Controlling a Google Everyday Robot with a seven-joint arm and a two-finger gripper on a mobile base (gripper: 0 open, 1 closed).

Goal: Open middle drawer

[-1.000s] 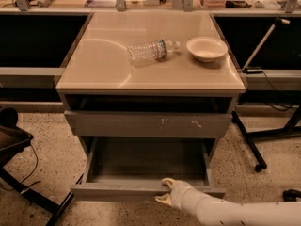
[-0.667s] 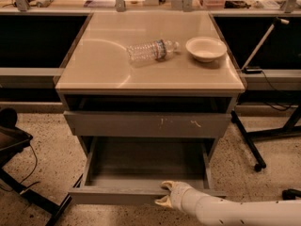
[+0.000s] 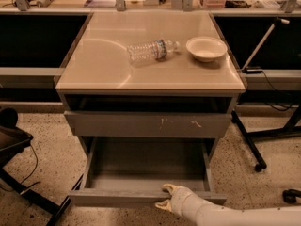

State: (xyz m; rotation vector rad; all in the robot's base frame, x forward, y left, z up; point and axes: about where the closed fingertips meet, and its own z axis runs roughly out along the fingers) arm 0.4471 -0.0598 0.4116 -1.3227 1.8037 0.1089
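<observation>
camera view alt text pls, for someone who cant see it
A white robot gripper at the bottom edge clamps the front of the grey handleless middle drawer, pulled well out beneath a scratched grey drawer front. On the beige cabinet top are a clear plastic bottle on its side and a white bowl.

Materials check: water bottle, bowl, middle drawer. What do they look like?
The water bottle looks like thin clear plastic: see-through, ribbed. The bowl is matte off-white, either ceramic or plastic. The middle drawer, with the tool at its front edge, is flat grey, likely painted metal or laminate.
</observation>
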